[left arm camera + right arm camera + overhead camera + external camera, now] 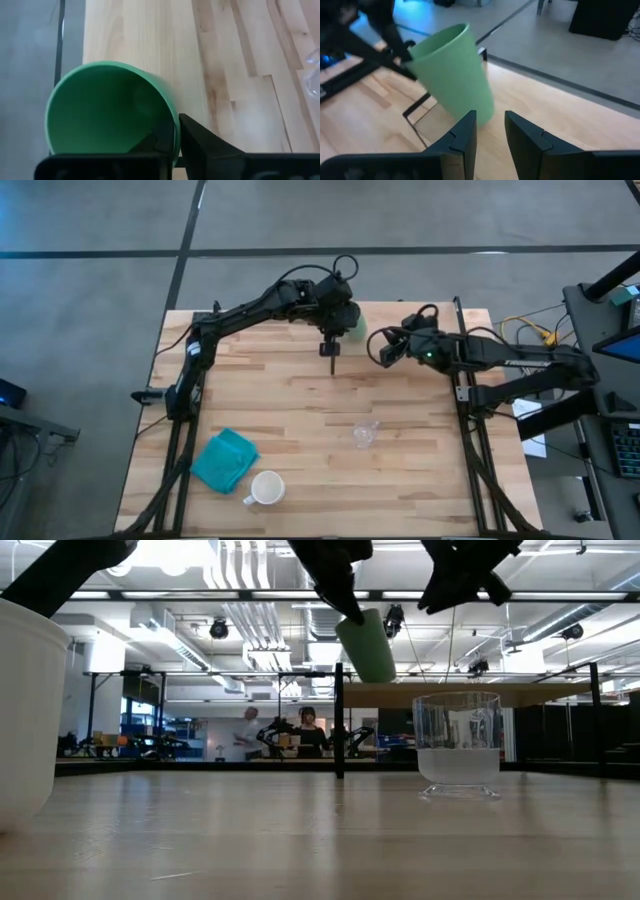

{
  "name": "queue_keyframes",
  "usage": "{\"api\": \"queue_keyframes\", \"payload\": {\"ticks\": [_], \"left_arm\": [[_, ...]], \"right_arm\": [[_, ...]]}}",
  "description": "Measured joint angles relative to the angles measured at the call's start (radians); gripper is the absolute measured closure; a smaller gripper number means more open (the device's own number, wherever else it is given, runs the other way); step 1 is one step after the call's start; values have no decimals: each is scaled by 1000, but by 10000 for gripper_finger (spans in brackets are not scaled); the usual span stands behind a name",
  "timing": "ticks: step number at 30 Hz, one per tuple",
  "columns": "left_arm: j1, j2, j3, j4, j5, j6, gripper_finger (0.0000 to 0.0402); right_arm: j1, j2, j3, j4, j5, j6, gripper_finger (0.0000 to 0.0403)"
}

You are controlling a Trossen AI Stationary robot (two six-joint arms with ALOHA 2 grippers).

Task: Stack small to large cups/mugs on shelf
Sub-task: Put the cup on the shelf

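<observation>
My left gripper reaches over the table's far side and is shut on the green tumbler, which hangs tilted over the left end of the raised shelf; the low view shows the tumbler above the shelf board. My right gripper is open, level, just right of the tumbler, touching nothing. The clear cup stands on the tabletop near the middle. The white mug stands near the table's near edge. My left gripper holds the green tumbler by its rim wall, one finger inside and one outside. The fingers come from above, slanting down. The tumbler hangs tilted below them, base toward the right gripper; whether the base touches the shelf, I cannot tell.
A teal folded cloth lies next to the white mug at the near left. The shelf's black frame stands below the tumbler. People and other robot rigs show in the room behind the table.
</observation>
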Motion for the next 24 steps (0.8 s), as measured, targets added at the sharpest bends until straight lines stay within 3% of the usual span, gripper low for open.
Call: {"api": "queue_keyframes", "payload": {"ticks": [11,17,24], "left_arm": [[0,0,0,16,2,27,389],[0,0,-1,8,2,34,389],[2,0,-2,10,2,36,388]], "right_arm": [[-18,106,0,26,-7,21,307],[-74,147,0,115,-136,-8,307],[-96,140,0,164,-152,-53,307]]}}
